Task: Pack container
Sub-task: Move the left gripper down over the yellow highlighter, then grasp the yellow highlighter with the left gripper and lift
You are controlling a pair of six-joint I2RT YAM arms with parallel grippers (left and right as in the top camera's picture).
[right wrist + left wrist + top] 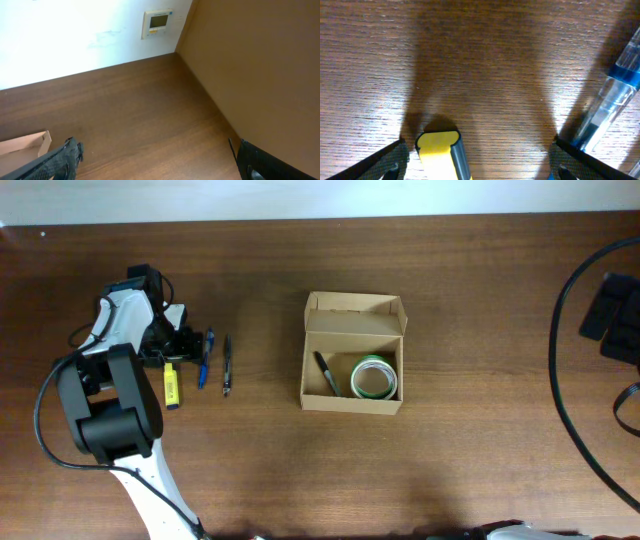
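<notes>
The container [352, 395] is an open tan cardboard box at the table's middle, its lid flap folded back. Inside it lie a dark pen [327, 373] and a green tape roll [373, 377]. Left of it lie a yellow highlighter [171, 384], a blue pen [205, 358] and a black pen [227, 365]. My left gripper [188, 345] is open and low over the table. In the left wrist view the highlighter's end [440, 152] lies between its fingers [480, 157], and the blue pen [610, 102] lies by the right finger. My right gripper [155, 160] is open and empty, with a box corner [25, 145] at its left.
A black cable [556, 370] and a black device [615, 320] lie at the table's right edge. The left arm's base [226, 539] stands at the front left. A wall panel [159, 22] shows behind the table in the right wrist view.
</notes>
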